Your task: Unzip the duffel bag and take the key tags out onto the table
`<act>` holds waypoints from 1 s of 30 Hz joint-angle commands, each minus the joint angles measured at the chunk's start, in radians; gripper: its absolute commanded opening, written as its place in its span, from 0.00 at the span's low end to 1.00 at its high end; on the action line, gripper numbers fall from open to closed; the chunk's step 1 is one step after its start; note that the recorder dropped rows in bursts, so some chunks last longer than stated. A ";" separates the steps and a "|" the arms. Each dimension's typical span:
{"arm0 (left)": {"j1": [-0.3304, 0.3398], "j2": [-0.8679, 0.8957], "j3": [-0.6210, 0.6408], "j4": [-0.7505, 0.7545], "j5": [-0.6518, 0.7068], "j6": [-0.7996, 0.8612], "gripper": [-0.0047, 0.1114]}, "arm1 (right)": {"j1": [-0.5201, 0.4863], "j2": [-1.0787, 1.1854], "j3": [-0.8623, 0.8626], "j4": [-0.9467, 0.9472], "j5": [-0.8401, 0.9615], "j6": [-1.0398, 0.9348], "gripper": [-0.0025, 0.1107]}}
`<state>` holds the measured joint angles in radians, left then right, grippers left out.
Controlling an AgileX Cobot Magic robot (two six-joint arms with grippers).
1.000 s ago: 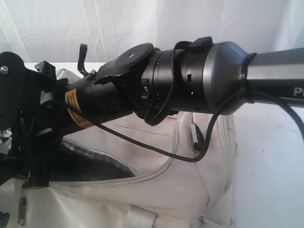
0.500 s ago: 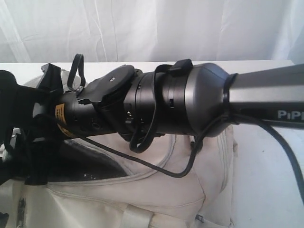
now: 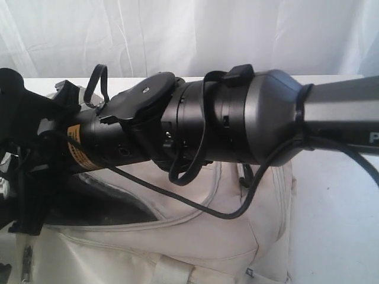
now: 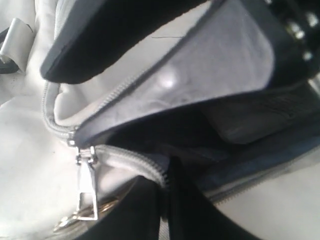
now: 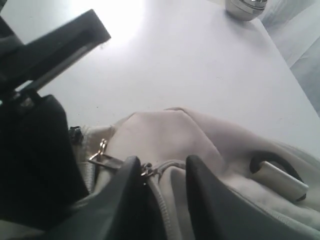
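Duffel bag (image 3: 207, 236) cream-white, zip (image 4: 125, 159) partly open, dark lining (image 3: 100, 207) showing; contents unclear.

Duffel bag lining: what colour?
Dark grey duffel bag lining; the left wrist view shows it best.

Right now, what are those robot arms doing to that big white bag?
They are working on opening the bag, which lies on the table. The left gripper is shut on the bag's edge by the opening, where the dark lining already shows. The right gripper sits with its jaws apart, one on each side of the zip. No tags can be seen yet.
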<state>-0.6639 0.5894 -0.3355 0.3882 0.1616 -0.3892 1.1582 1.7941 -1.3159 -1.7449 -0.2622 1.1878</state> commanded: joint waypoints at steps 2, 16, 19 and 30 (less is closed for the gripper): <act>0.003 -0.008 -0.003 0.025 -0.040 -0.003 0.04 | -0.003 -0.017 0.027 0.000 -0.001 0.025 0.28; 0.003 -0.008 -0.003 0.124 -0.038 0.008 0.04 | -0.003 -0.059 0.050 0.000 -0.072 -0.224 0.28; 0.003 -0.008 -0.003 0.124 -0.038 0.013 0.04 | -0.003 -0.051 0.050 0.000 -0.058 -0.268 0.28; 0.003 -0.008 -0.003 0.124 -0.032 0.023 0.04 | 0.030 -0.018 0.041 0.000 -0.023 -0.424 0.28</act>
<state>-0.6639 0.5894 -0.3355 0.4749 0.1365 -0.3794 1.1670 1.7790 -1.2711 -1.7449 -0.2576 0.7875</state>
